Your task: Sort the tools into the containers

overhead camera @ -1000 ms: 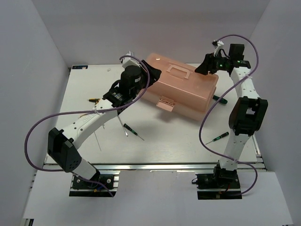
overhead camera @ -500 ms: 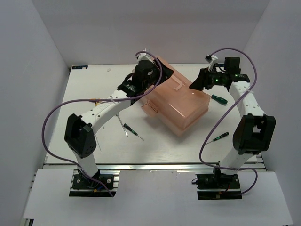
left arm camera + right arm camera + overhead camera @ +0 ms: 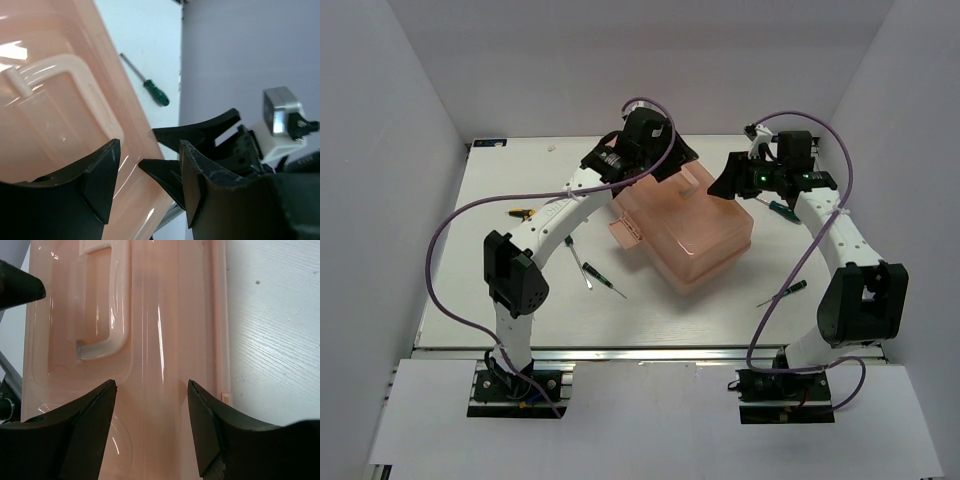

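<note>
Flanking the shut toolbox (image 3: 705, 240) mid-table, the left gripper (image 3: 150, 150) and right gripper (image 3: 152, 385) hang with jaws spread — gripping nothing. Screwdrivers (image 3: 604, 281) lie loose around it; opening comes first, likely needing the latch (image 3: 625, 233) freed.

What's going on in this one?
Both arms are reaching over the closed salmon-pink toolbox in the middle of the table. The left gripper is open over an edge of the box. The right gripper is open above the lid, beside the lid handle. Neither holds anything. No sorting has been done yet: a green screwdriver, a second screwdriver and a yellow-handled screwdriver lie loose on the table.
</note>
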You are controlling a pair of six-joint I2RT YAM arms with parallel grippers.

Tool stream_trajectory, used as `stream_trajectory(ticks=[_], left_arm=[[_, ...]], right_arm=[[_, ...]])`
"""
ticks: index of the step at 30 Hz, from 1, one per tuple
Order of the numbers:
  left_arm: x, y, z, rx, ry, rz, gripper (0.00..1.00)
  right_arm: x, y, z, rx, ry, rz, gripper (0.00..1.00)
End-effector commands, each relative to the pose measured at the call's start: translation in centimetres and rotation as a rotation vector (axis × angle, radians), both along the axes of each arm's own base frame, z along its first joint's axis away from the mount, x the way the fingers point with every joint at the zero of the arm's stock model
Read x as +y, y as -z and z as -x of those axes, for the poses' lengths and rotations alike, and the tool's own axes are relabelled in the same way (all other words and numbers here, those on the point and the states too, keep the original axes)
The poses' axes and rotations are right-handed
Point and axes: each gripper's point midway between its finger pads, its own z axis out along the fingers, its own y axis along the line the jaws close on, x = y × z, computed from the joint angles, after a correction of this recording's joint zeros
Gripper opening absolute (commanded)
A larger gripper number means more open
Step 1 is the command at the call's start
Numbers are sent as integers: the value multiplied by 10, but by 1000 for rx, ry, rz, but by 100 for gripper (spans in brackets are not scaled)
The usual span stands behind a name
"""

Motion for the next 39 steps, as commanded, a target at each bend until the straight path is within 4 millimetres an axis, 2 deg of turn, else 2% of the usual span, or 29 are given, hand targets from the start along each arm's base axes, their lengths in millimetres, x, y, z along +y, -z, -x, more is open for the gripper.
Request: stream_trajectory(ticks=[1, 3, 4, 6, 7, 14, 19, 22, 25, 31, 39], left_arm=[[11, 17, 16, 116, -1, -85, 61], [11, 36, 14, 155, -3, -126, 61], [9, 32, 11, 148, -3, -124, 62], [8, 47, 8, 180, -7, -157, 62], [7, 43, 6, 172, -14, -156, 62], [13, 53, 0, 176, -47, -192, 62], [28, 63, 0, 194, -102, -259, 61], [43, 71, 4, 220, -139, -326, 60], [49, 78, 9, 257, -149, -361, 60], [41, 96, 14, 369, -196, -301, 60], [31, 116, 6, 414, -236, -261, 59]], right_arm=[[3, 33, 12, 71, 42, 88, 64], [7, 34, 14, 54, 42, 113, 64], [11, 39, 18, 59, 38, 128, 64], [13, 40, 21, 58, 34, 136, 63], [15, 43, 24, 65, 27, 139, 63], [23, 52, 42, 110, -17, 129, 62], [33, 53, 56, 124, -49, 117, 61], [36, 50, 63, 118, -51, 112, 60], [38, 49, 68, 116, -37, 110, 60], [43, 48, 71, 112, 2, 119, 60], [49, 50, 81, 121, -21, 108, 60]])
